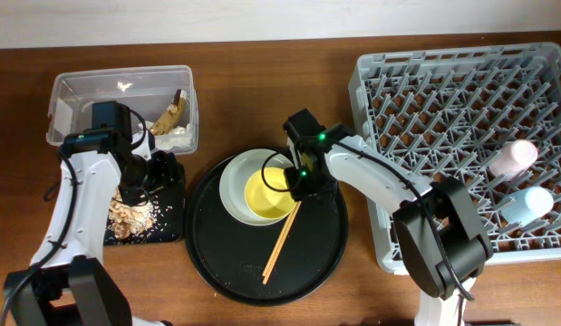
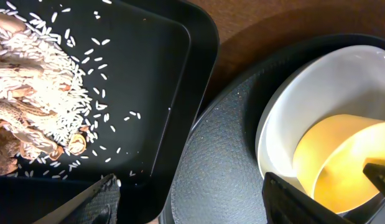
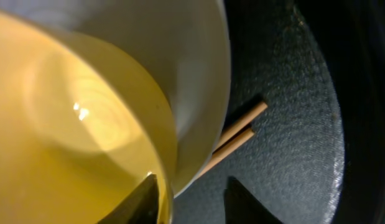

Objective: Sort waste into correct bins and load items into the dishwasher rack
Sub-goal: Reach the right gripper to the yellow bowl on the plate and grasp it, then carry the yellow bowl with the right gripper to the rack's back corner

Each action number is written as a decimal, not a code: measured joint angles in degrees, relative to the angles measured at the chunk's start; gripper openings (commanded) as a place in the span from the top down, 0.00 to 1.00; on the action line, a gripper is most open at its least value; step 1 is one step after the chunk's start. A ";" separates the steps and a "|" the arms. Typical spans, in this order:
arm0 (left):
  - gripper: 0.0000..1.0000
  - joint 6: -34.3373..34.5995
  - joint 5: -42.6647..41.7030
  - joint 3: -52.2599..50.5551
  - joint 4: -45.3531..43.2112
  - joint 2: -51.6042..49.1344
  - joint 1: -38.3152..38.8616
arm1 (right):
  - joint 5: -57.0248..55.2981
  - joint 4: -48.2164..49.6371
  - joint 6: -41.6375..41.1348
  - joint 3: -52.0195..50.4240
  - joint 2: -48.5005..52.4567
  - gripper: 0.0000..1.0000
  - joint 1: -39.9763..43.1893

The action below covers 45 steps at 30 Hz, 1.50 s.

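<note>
We see a brown wooden desk (image 1: 262,91) meeting a pale wall (image 1: 262,18). At the far left corner stands the clear tub (image 1: 76,91), holding a browned banana peel and white tissue (image 1: 176,138). The shallow black tray (image 1: 174,217) with crumbly scraps (image 1: 130,215) lies by the left edge. The grey pegged rack (image 1: 425,100) lines the right edge, pink cup (image 1: 516,156) and blue cup (image 1: 525,204) inside. Mid-desk, a pebbled round tray (image 1: 325,254) carries the glossy plate (image 1: 228,186), yellow bowl (image 1: 266,195) and chopsticks (image 1: 282,244). The right gripper (image 3: 192,180) straddles the bowl's rim, jaws apart, unclamped. The left gripper (image 2: 191,180) gapes wide, empty, above the black tray's rim.
</note>
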<state>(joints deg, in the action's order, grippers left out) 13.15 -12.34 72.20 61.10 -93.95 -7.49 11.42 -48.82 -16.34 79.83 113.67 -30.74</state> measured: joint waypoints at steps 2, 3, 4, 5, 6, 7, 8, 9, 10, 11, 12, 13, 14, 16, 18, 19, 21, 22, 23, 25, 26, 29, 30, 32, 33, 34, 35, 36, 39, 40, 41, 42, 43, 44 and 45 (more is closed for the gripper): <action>0.27 -0.02 -0.02 0.00 0.00 0.00 0.00 | -0.04 0.85 -0.37 0.02 0.00 0.96 0.00; 0.27 -0.02 -0.02 0.00 0.00 0.00 0.00 | 0.02 0.92 -0.59 0.02 0.00 0.96 0.00; 0.27 -0.02 -0.02 0.00 0.00 0.00 0.00 | -0.02 0.79 -0.42 0.35 0.00 0.96 0.00; 0.27 -0.02 0.00 0.00 -0.02 0.00 0.00 | -0.04 -0.07 -0.42 0.74 0.00 0.96 0.00; 0.27 -0.02 -0.02 0.00 0.00 0.00 0.00 | -0.24 -1.60 -0.42 1.75 0.00 0.96 0.17; 0.27 -0.02 0.00 0.00 -0.02 0.00 0.00 | -0.39 -3.15 -0.39 2.91 0.02 0.96 0.33; 0.27 0.00 -0.02 0.00 0.04 0.00 0.00 | -0.61 -4.24 -0.42 3.87 0.02 0.96 0.48; 0.27 -0.02 -0.04 0.00 0.02 0.00 0.00 | -1.14 -6.03 -0.42 5.51 0.02 0.96 0.72; 0.27 -0.02 -0.02 0.00 -0.02 0.00 0.00 | -1.77 -7.74 -0.42 7.61 0.02 0.96 1.18; 0.27 -0.02 0.00 0.00 -0.02 0.00 0.00 | -2.47 -9.16 -0.31 9.55 -0.02 0.96 1.68; 0.27 -0.02 0.00 0.00 0.02 0.00 0.00 | -4.22 -12.33 0.15 13.68 -0.15 0.96 2.99; 0.27 -0.02 0.00 0.00 0.00 0.00 0.00 | -5.86 -14.21 0.66 16.52 -0.74 0.96 4.33; 0.27 0.00 -0.04 0.00 0.02 0.00 0.00 | -6.67 -15.32 1.09 17.90 -0.94 0.96 4.92; 0.27 0.00 -0.02 0.00 0.00 0.00 0.00 | -9.35 -17.77 1.55 21.44 -2.12 0.96 6.97; 0.27 -0.02 -0.02 0.00 0.00 0.00 0.00 | -11.85 -18.51 1.81 23.56 -3.67 0.96 9.07; 0.27 -0.02 -0.02 0.00 0.00 0.00 0.00 | -14.14 -18.51 1.86 24.96 -5.51 0.96 11.21; 0.26 -0.02 0.00 0.00 -0.02 0.00 0.00 | -17.33 -18.51 2.03 25.81 -7.91 0.96 15.02; 0.27 0.00 -0.02 0.00 0.00 0.00 0.00 | -18.80 -18.45 2.08 26.01 -8.76 0.96 17.05; 0.27 -0.02 0.00 0.00 -0.02 0.00 0.00 | -19.85 -18.47 2.14 26.14 -9.20 0.96 18.78; 0.26 -0.02 -0.02 0.00 -0.04 0.00 0.00 | -22.53 -18.25 2.21 26.18 -9.60 0.96 23.58; 0.26 -0.02 -0.02 0.00 -0.04 0.00 0.00 | -23.45 -17.75 2.27 26.18 -9.57 0.96 25.16; 0.26 -0.02 -0.02 0.00 -0.35 0.00 0.00 | -26.64 -13.62 2.49 26.18 -9.53 0.96 30.62; 0.26 -0.02 -0.02 0.00 -0.42 0.00 0.00 | -27.71 -11.74 2.64 26.18 -9.53 0.96 32.20; 0.26 -0.02 0.00 0.00 -0.52 0.00 0.00 | -29.88 -7.34 2.71 26.18 -9.53 0.93 35.34; 0.26 -0.02 0.00 0.00 -0.55 0.00 0.00 | -31.39 -4.72 2.78 26.18 -9.53 0.92 37.05; 0.26 -0.02 -0.02 0.00 -0.57 0.00 0.00 | -32.85 -2.69 2.86 26.18 -9.53 0.92 38.34; 0.26 -0.02 0.00 0.00 -0.63 0.00 0.00 | -34.77 -0.46 2.84 26.18 -9.46 0.92 39.67; 0.26 -0.02 0.00 0.00 -0.63 0.00 0.00 | -36.83 0.79 2.86 26.18 -9.46 0.91 40.70; 0.26 0.00 0.00 0.00 -0.63 0.00 0.00 | -45.81 4.81 2.91 26.18 -8.41 0.92 43.45; 0.26 -0.02 -0.02 0.00 -0.63 0.00 0.00 | -48.33 5.46 2.84 26.18 -7.80 0.92 43.91; 0.26 -0.02 0.00 0.00 -0.63 0.00 0.00 | -51.49 6.40 2.93 26.18 -6.71 0.92 44.44; 0.26 -0.02 -0.02 0.00 -0.61 0.00 0.00 | -54.99 7.37 2.91 26.18 -5.33 0.92 44.87; 0.26 -0.02 0.00 0.00 -0.66 0.00 0.00 | -59.23 8.35 2.93 26.18 -3.50 0.91 45.35; 0.26 -0.02 0.00 0.00 -0.66 0.00 0.00 | -62.29 9.20 2.89 26.18 -1.86 0.92 45.70; 0.26 0.00 -0.02 0.00 -0.63 0.00 0.00 | -64.96 10.14 2.95 26.18 -0.39 0.92 45.99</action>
<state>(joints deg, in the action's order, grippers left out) 13.15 -12.36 72.20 60.47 -93.95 -7.49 -53.54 -38.68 -13.39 106.02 113.27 15.25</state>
